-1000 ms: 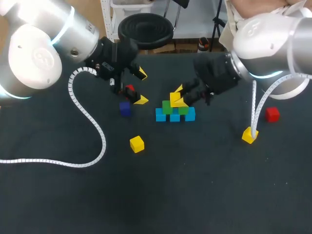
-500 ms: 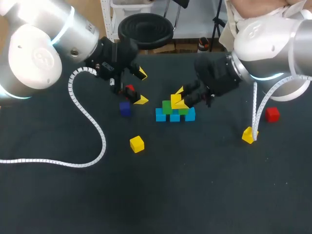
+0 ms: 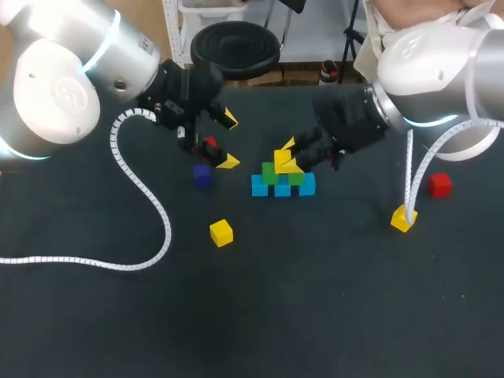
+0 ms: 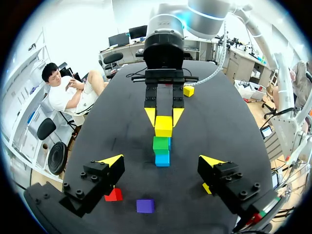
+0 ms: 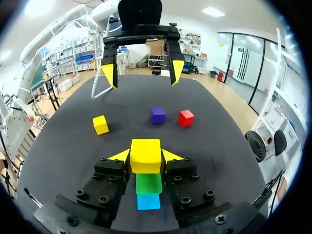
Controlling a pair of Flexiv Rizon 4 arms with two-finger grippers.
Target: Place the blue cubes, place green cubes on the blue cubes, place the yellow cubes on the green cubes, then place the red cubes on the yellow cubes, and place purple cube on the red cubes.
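Observation:
A row of blue cubes lies mid-table with two green cubes on top. My right gripper is shut on a yellow cube, held directly over the green cube and blue cube; I cannot tell whether it touches them. My left gripper stands open left of the stack, above a red cube. A purple cube lies just in front of it.
A loose yellow cube lies front left. Another yellow cube and a red cube lie to the right. My left arm's white cable trails over the table's left side.

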